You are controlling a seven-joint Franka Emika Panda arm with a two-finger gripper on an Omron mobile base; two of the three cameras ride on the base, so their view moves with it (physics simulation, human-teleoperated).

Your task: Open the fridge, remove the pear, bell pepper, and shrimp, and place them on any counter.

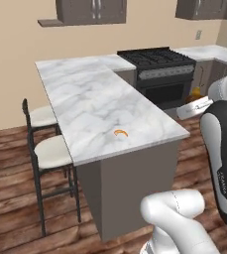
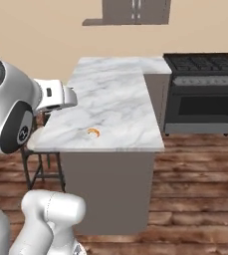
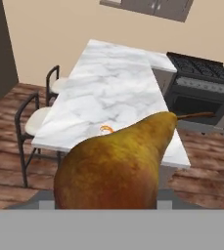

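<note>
Fingers: hidden behind the pear [image 3: 116, 166] in the hand view, so the tips themselves cannot be seen; the fruit sits right at their place, close against the camera, which reads as the fingers pinching the pear.
Pear: brownish-olive with russet patches, lying with its fat end toward the bottom of the hand view and its narrow neck and thin stem pointing away from the fingers, toward the stove [image 3: 201, 78].
Shrimp: small orange crescent [image 1: 120, 132] lying flat on the surface, well ahead of the fingers and below them, near the surface's near end; in the hand view it peeks out just past the pear's upper left shoulder [image 3: 105, 129]; in the right base view it lies near the middle of the front edge.
Surface: long white marble slab with grey veins [image 1: 92, 101] on a grey-sided island, ahead of and below the fingers.
Stools: two dark-framed stools with pale seats [image 1: 50, 151] stand beside the surface, on the side away from the stove.
Stove: black range [image 1: 159, 64] beyond the far end of the surface.
Containers: cabinets above [image 2: 135, 11], doors closed, contents cannot be told.
</note>
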